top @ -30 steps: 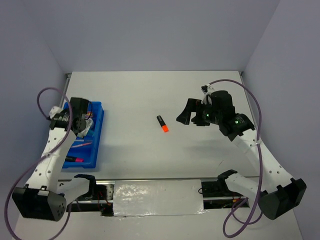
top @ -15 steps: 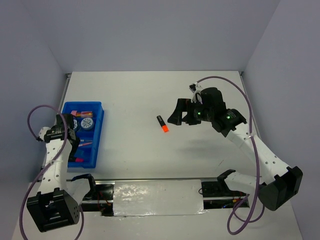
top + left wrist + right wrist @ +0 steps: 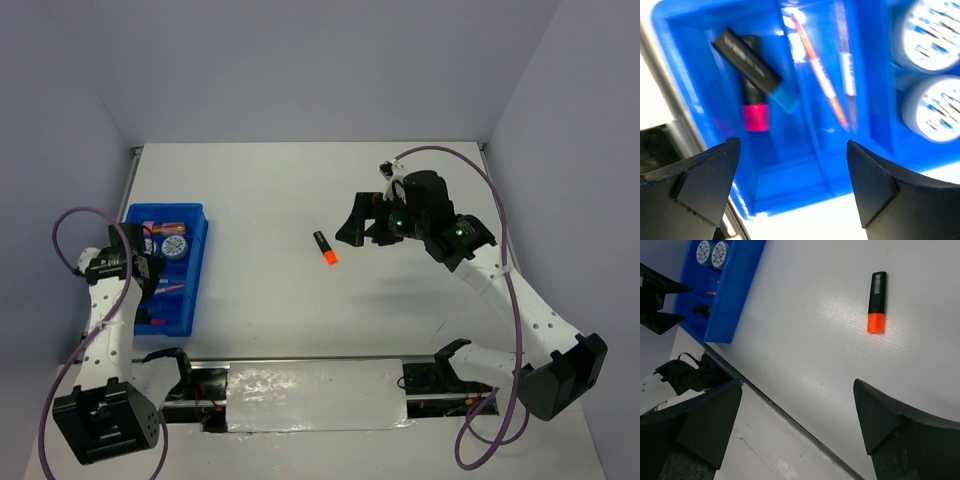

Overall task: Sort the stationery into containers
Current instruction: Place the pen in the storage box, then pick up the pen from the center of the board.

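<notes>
Right pincer (image 3: 797, 385): jaws wide, nothing between them, hanging above the bench (image 3: 270, 190).

Orange highlighter (image 3: 876, 302): lies flat on the bench, alone. In the right wrist view it sits ahead of the pincer and off to the side of the right fingertip, outside the gap. Near, but not lined up.

Left pincer (image 3: 792, 145): jaws also wide and empty, hovering over the blue tray (image 3: 200, 250). Directly below it are a blue-ended highlighter (image 3: 752, 62) lying across a pink-ended one (image 3: 754, 105) in one compartment. Two thin pens (image 3: 832, 80) lie in the next slot over, and two patterned rolls (image 3: 932, 70) sit beyond its right finger.

Judgement: the orange highlighter looks like the last loose piece, so the step in hand is the left arm's approach to it.

To do it well:
- Shift sideways first until the black barrel sits centred in the gap, then descend.
- Turn the wrist so the fingers close across the barrel's narrow width, not along its length.
- Take it at mid-barrel. A grip on the orange end may pivot or slip.
- Go low enough that the tips bracket the body, without pressing into the bench.
- Its likely home is the compartment beneath the left pincer, so that arm should bring it back there.
</notes>
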Robot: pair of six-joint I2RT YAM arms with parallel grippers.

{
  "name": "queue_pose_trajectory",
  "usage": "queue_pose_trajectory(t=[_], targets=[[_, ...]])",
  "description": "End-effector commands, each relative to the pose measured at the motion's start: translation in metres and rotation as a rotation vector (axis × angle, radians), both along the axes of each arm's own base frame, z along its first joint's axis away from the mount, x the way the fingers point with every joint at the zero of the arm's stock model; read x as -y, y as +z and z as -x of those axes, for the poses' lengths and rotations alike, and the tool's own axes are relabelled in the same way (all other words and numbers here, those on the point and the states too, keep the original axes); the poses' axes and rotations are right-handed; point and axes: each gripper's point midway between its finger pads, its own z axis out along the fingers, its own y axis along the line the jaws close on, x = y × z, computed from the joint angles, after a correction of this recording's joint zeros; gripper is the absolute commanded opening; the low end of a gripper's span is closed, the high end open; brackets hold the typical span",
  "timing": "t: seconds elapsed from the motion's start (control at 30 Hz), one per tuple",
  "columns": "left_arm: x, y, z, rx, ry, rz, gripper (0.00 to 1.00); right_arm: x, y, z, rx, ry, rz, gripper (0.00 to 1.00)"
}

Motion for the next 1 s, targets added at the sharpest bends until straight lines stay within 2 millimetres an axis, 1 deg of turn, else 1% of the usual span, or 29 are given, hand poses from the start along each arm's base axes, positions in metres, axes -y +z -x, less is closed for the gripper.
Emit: queue_pose_trajectory(t=[0.0, 0.03, 0.07, 0.1, 0.13, 0.17, 0.2, 0.23, 0.27, 0.3, 0.33, 0.37, 0.4, 0.43, 0.47, 0.5, 0.57, 0.6, 0.63, 0.67, 0.7, 0.73, 0.8, 0.83, 0.87, 0.9, 0.93, 0.97], targets=[[0.029, 0.028, -0.037, 0.126, -0.137, 0.048, 0.99, -0.002, 0.018, -0.011, 0.062, -0.017, -0.005, 1.0], [0.039, 0.042, -0.055, 0.167, -0.131, 0.052, 0.99, 0.007, 0.02, -0.019, 0.07, -0.085, 0.013, 1.0], [0.071, 0.05, -0.067, 0.176, -0.237, 0.048, 0.99, 0.014, 0.021, -0.023, 0.072, -0.136, 0.037, 1.0], [0.08, 0.044, -0.076, 0.131, -0.212, 0.035, 0.99, 0.025, 0.023, -0.025, 0.062, -0.188, 0.072, 1.0], [0.114, 0.063, -0.095, 0.176, -0.304, 0.048, 0.99, 0.043, 0.023, -0.034, 0.073, -0.296, 0.119, 1.0], [0.135, 0.066, -0.106, 0.18, -0.345, 0.061, 0.99, 0.054, 0.025, -0.036, 0.075, -0.356, 0.144, 1.0], [0.16, 0.07, -0.133, 0.184, -0.358, 0.07, 0.99, 0.068, 0.028, -0.032, 0.066, -0.418, 0.161, 1.0], [0.199, 0.07, -0.14, 0.177, -0.45, 0.076, 0.99, 0.076, 0.029, -0.031, 0.073, -0.456, 0.173, 1.0], [0.221, 0.074, -0.15, 0.177, -0.485, 0.07, 0.99, 0.089, 0.031, -0.032, 0.087, -0.515, 0.191, 1.0], [0.246, 0.07, -0.173, 0.138, -0.499, 0.053, 0.99, 0.098, 0.031, -0.024, 0.08, -0.547, 0.188, 1.0], [0.266, 0.064, -0.181, 0.112, -0.525, 0.051, 0.99, 0.103, 0.032, -0.019, 0.084, -0.562, 0.188, 1.0], [0.29, 0.061, -0.185, 0.096, -0.573, 0.058, 0.99, 0.11, 0.03, -0.014, 0.08, -0.579, 0.199, 1.0], [0.32, 0.049, -0.2, 0.069, -0.609, 0.071, 0.99, 0.115, 0.032, -0.007, 0.091, -0.587, 0.192, 1.0], [0.334, 0.021, -0.207, 0.008, -0.618, 0.057, 0.99, 0.117, 0.031, -0.001, 0.087, -0.581, 0.196, 1.0], [0.352, 0.03, -0.219, 0.051, -0.635, 0.077, 0.99, 0.121, 0.033, 0.005, 0.097, -0.58, 0.191, 1.0], [0.364, 0.025, -0.222, 0.046, -0.653, 0.087, 0.99, 0.123, 0.033, 0.007, 0.096, -0.58, 0.194, 1.0], [0.378, 0.009, -0.228, 0.028, -0.666, 0.099, 0.99, 0.126, 0.034, 0.014, 0.099, -0.57, 0.195, 1.0], [0.388, -0.008, -0.231, 0.007, -0.673, 0.117, 0.99, 0.126, 0.034, 0.02, 0.104, -0.548, 0.194, 1.0], [0.391, -0.017, -0.232, -0.005, -0.679, 0.122, 0.99, 0.126, 0.036, 0.022, 0.109, -0.538, 0.191, 1.0], [0.392, -0.032, -0.23, -0.031, -0.677, 0.116, 0.99, 0.126, 0.036, 0.026, 0.112, -0.526, 0.195, 1.0], [0.394, -0.039, -0.229, -0.042, -0.681, 0.117, 0.99, 0.124, 0.037, 0.028, 0.114, -0.508, 0.187, 1.0], [0.399, -0.044, -0.231, -0.033, -0.696, 0.126, 0.98, 0.123, 0.037, 0.03, 0.117, -0.495, 0.182, 1.0], [0.396, -0.066, -0.228, -0.072, -0.696, 0.116, 0.96, 0.119, 0.036, 0.034, 0.121, -0.462, 0.169, 1.0], [0.397, -0.067, -0.228, -0.072, -0.697, 0.116, 0.96, 0.117, 0.036, 0.035, 0.118, -0.454, 0.164, 1.0], [0.397, -0.076, -0.226, -0.09, -0.703, 0.116, 0.94, 0.116, 0.035, 0.037, 0.117, -0.446, 0.161, 1.0], [0.397, -0.081, -0.225, -0.102, -0.703, 0.117, 0.92, 0.115, 0.035, 0.037, 0.114, -0.438, 0.157, 1.0], [0.399, -0.091, -0.222, -0.13, -0.711, 0.126, 0.9, 0.113, 0.034, 0.037, 0.113, -0.43, 0.151, 1.0], [0.399, -0.097, -0.219, -0.147, -0.715, 0.128, 0.89, 0.112, 0.033, 0.037, 0.112, -0.426, 0.15, 1.0]])
